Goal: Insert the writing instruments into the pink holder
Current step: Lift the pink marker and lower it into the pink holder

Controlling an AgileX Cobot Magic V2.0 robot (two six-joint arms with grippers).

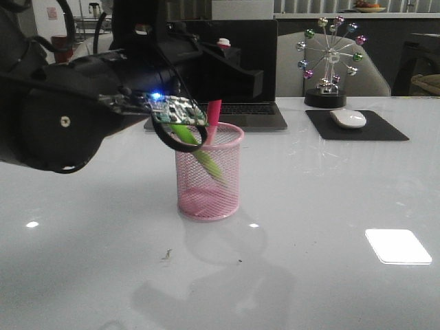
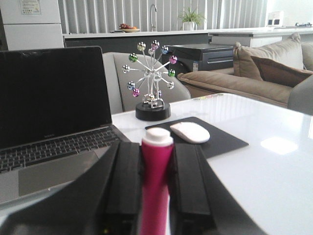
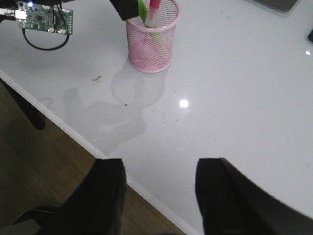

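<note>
The pink holder [image 1: 208,185] [image 3: 149,44] stands upright in the middle of the white table. A lime green marker [image 1: 206,161] [image 3: 143,10] leans inside it. My left gripper [image 1: 221,69] [image 2: 157,147] hangs just above the cup, shut on the magenta marker [image 1: 214,115] [image 2: 156,186] [image 3: 153,9]. That marker is near upright, its white tip above the fingers and its lower end below the cup's rim. My right gripper [image 3: 159,166] is open and empty over the table's near edge, well away from the cup.
Behind the cup sits an open laptop [image 1: 240,110] [image 2: 49,98]. At the back right are a ball-wheel desk toy [image 1: 332,58] and a white mouse [image 1: 348,118] on a black pad [image 1: 385,130]. A green circuit board [image 1: 175,110] [image 3: 46,19] hangs on the left arm.
</note>
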